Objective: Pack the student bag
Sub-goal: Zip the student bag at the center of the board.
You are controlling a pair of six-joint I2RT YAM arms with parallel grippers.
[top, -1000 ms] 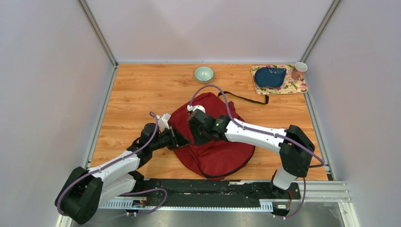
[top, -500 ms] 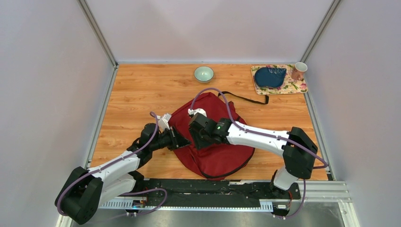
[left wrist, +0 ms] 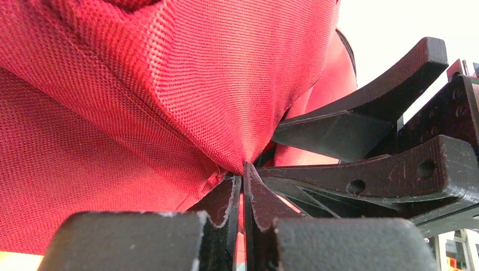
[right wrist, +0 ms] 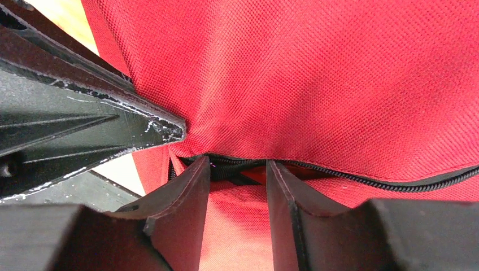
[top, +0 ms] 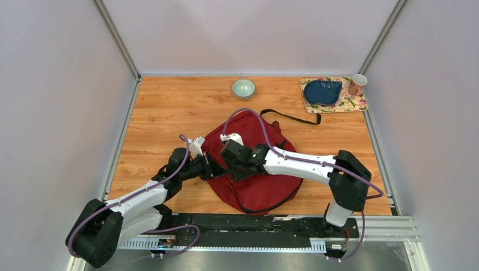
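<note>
The dark red student bag [top: 265, 186] lies flat in the middle of the table, with its black zipper [right wrist: 361, 178] running along the seam. My left gripper [top: 217, 167] is at the bag's left edge and is shut on a pinch of the red fabric [left wrist: 141, 84], with the jaws pressed together [left wrist: 243, 169]. My right gripper [top: 230, 164] is right beside it on top of the bag. Its jaws are apart [right wrist: 237, 166], with the tips at the zipper line and red cloth showing between them. No books are in view.
A pale green bowl [top: 243, 88] stands at the back centre. A floral mat [top: 339, 104] at the back right holds a dark blue pouch [top: 322, 91] and a mug [top: 356, 84]. A black strap [top: 291, 117] trails from the bag's far side.
My right gripper has moved down slightly at the bag. The left gripper has kept its hold and hardly moved.
</note>
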